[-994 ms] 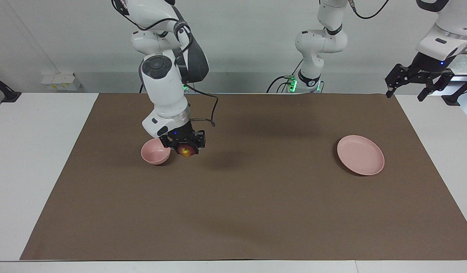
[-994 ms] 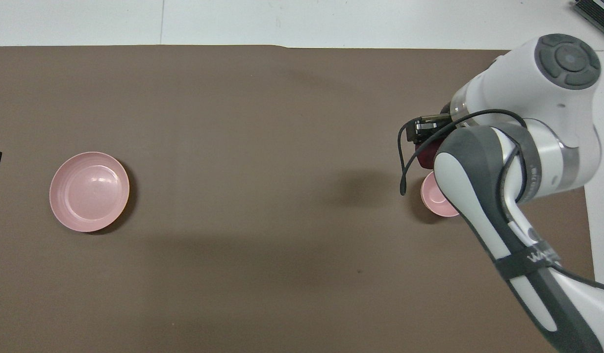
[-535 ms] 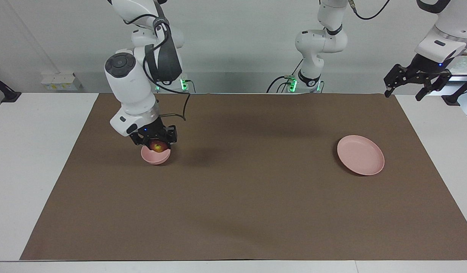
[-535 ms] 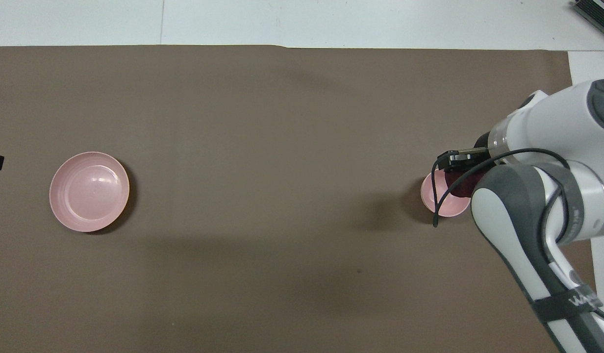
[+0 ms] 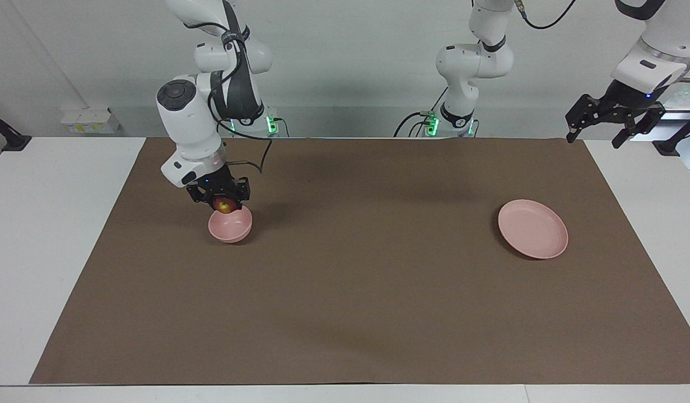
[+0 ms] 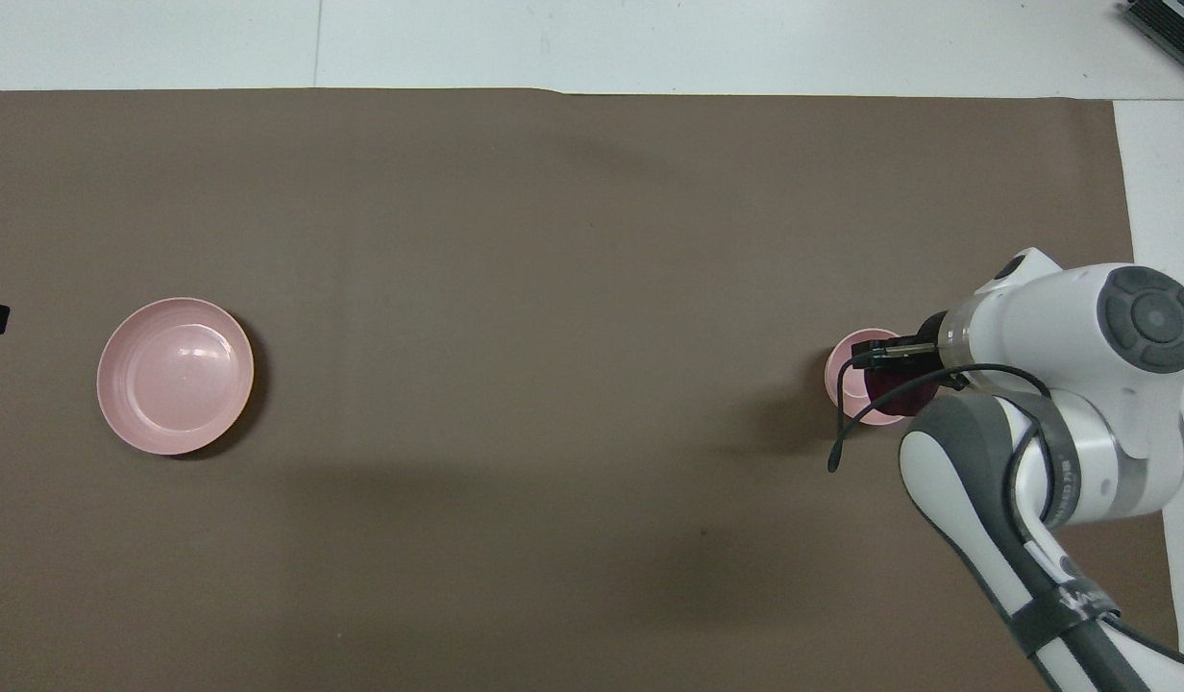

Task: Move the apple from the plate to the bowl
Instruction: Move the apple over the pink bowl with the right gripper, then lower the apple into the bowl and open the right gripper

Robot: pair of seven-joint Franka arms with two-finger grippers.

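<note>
My right gripper [image 5: 221, 202] is shut on the small dark red apple [image 5: 225, 206] and holds it just over the small pink bowl [image 5: 231, 226], toward the robots' edge of its rim. In the overhead view the apple [image 6: 888, 398] shows dark red over the bowl [image 6: 845, 377], partly covered by the right arm. The wide flat pink plate [image 5: 532, 229] lies bare toward the left arm's end of the table, and it also shows in the overhead view [image 6: 174, 375]. My left gripper [image 5: 612, 122] is open and waits raised over the table's corner by its base.
A brown mat [image 5: 356, 291] covers most of the white table [image 5: 42, 235]. The left arm's base [image 5: 454, 120] stands at the robots' edge of the table.
My right gripper has carried the apple from beside the bowl toward the robots' edge of the table, to just over the bowl. The left gripper has stayed in place.
</note>
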